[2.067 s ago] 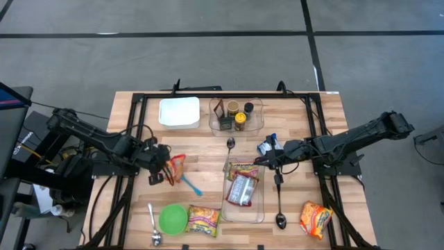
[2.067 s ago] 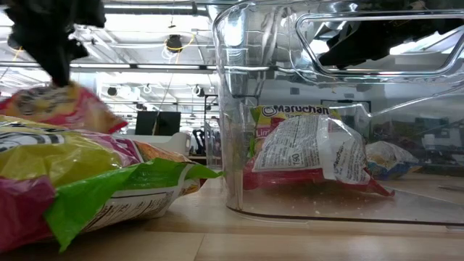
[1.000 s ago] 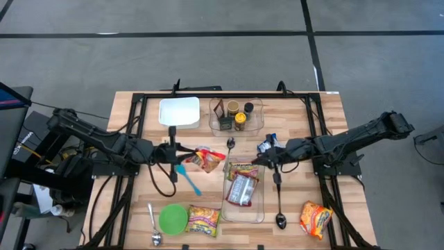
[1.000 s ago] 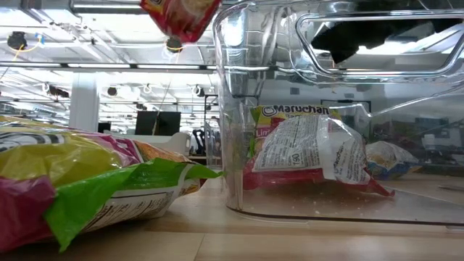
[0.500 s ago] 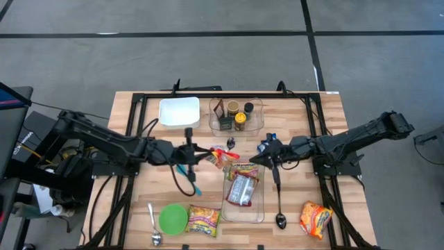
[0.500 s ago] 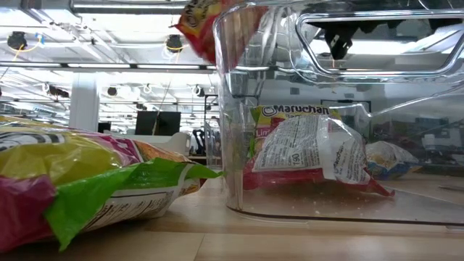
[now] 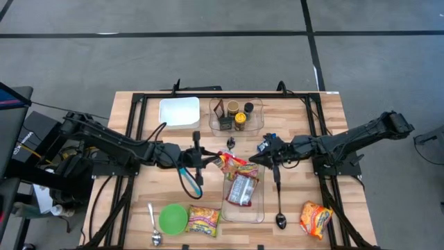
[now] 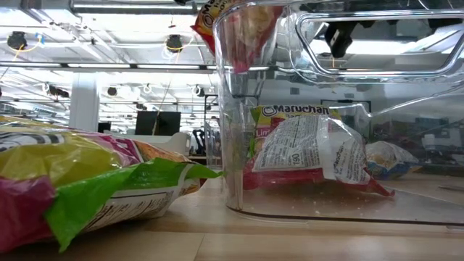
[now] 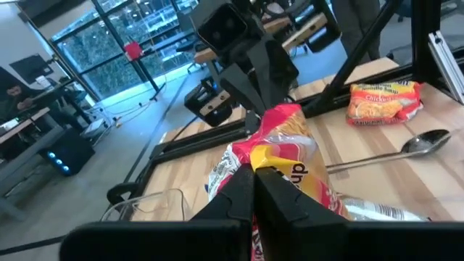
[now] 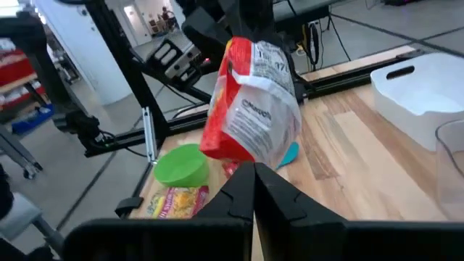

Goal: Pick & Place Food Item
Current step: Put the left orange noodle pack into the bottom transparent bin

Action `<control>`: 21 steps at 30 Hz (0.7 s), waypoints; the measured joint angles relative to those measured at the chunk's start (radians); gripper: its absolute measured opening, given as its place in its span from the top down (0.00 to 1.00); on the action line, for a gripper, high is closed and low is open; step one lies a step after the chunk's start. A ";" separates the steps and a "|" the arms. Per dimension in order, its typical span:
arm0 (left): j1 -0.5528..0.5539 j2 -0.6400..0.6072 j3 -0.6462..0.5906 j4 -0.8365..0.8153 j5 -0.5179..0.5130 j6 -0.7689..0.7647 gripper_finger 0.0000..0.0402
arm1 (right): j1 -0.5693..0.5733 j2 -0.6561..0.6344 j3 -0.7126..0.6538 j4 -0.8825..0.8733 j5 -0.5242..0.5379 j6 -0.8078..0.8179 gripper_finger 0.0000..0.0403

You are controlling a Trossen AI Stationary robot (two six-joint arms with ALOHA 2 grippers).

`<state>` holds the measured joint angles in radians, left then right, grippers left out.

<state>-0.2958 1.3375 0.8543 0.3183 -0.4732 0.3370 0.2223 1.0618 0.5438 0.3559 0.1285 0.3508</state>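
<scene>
Left gripper [image 7: 208,160] jaws clamped on a red-and-yellow noodle packet [image 7: 231,164], packet lifted off the bench [image 7: 319,121] at the clear bin's [image 7: 260,208] far edge, right gripper [image 7: 260,158] jaws pressed together, empty, just beside the packet

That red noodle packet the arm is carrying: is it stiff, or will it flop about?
Probably floppy: the packet hangs crumpled from the left gripper, pinched at one edge. It looks light, since that small pinch holds it up. Its glossy wrapper may be slippery, so it could slide once dropped into the bin.
</scene>
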 joint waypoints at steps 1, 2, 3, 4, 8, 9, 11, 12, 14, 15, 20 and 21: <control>0.000 0.000 0.000 0.000 0.000 0.000 1.00 | 0.002 0.000 0.000 0.000 0.000 0.018 1.00; 0.000 0.000 0.000 0.006 0.000 -0.004 1.00 | 0.007 0.000 0.000 0.000 0.000 0.034 1.00; 0.000 0.000 0.000 0.008 0.000 -0.009 1.00 | 0.011 0.000 0.000 0.000 0.001 0.042 1.00; 0.000 -0.001 0.000 0.007 0.000 -0.021 1.00 | 0.017 0.000 0.000 0.001 0.002 0.050 1.00; 0.000 -0.001 0.000 0.007 0.000 -0.036 1.00 | 0.048 0.000 0.000 0.050 0.008 0.058 1.00; 0.000 -0.001 0.000 0.006 0.000 -0.037 1.00 | 0.055 0.000 0.000 0.064 0.008 0.058 1.00; 0.000 -0.001 0.000 0.006 0.000 -0.038 1.00 | 0.066 0.000 0.000 0.080 0.008 0.058 1.00; 0.000 -0.001 0.000 0.006 0.000 -0.038 1.00 | 0.068 0.000 0.000 0.082 0.007 0.059 1.00; 0.000 -0.001 0.000 0.005 0.000 -0.038 1.00 | 0.072 0.000 0.000 0.081 0.007 0.061 1.00; 0.000 -0.001 0.000 0.005 0.000 -0.038 1.00 | 0.071 0.000 0.000 0.080 0.007 0.061 1.00; 0.006 -0.001 0.000 0.005 -0.001 -0.039 1.00 | 0.055 0.000 0.000 0.078 0.010 0.061 0.96; 0.008 -0.001 0.000 0.005 0.000 -0.041 1.00 | 0.054 0.000 0.000 0.078 0.012 0.061 0.93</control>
<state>-0.2881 1.3369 0.8547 0.3237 -0.4736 0.2965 0.2763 1.0618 0.5438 0.4343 0.1402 0.4118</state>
